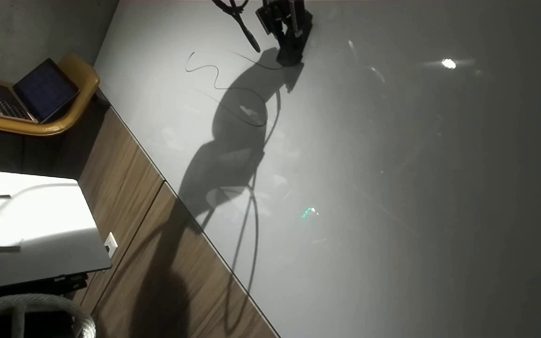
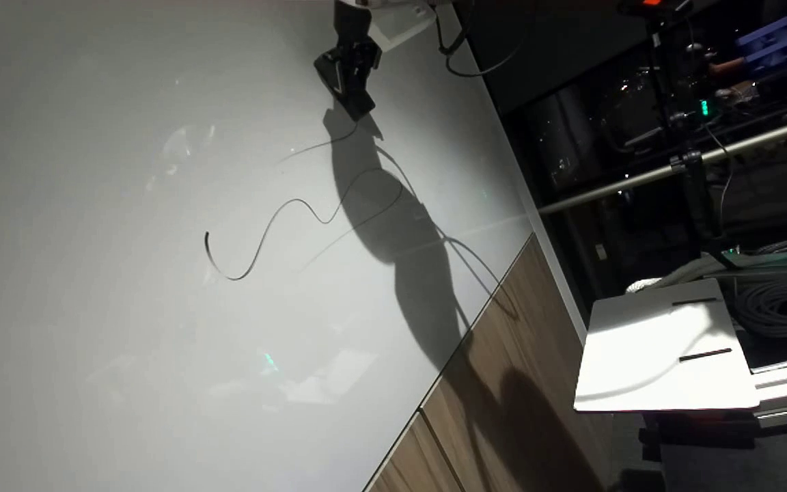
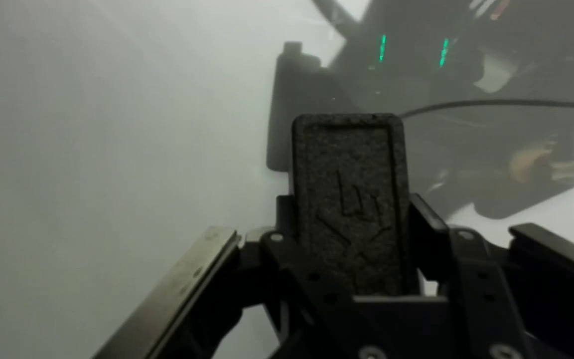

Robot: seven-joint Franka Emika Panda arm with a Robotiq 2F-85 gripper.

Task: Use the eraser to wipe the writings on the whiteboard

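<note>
Nearest the lens: my gripper [image 3: 353, 219], black, its two fingers [image 3: 429, 239] pinching a block by its long sides.

Held item: the eraser [image 3: 348, 164], dark oblong, one broad face scored and turned to the wrist view. Long axis runs straight on from my grasp, the far end jutting well past the fingertips. Contact of that end with the board: cannot tell.

Surface: the whiteboard [image 1: 392, 263], large, pale, glossy.

Marks: the writings [image 1: 240, 88], thin and dark, in two visible pieces, a looping squiggle [image 2: 296, 199] and a short stroke [image 2: 325, 143]. The squiggle lies below my gripper in both exterior views, apart from the eraser, partly within the shadow [image 1: 240, 138] I cast. The stroke comes up to the eraser's tip in both; in the wrist view a dark line, which I take for that stroke, leaves the far right corner and runs rightward.

Governing relation, as I judge it: the line lies crosswise to the eraser's long axis, so a sideways sweep to the wrist view's right should follow it, the squiggle coming after. Hazard: unless the block is laid flatter, perhaps only its end edge would rub.
</note>
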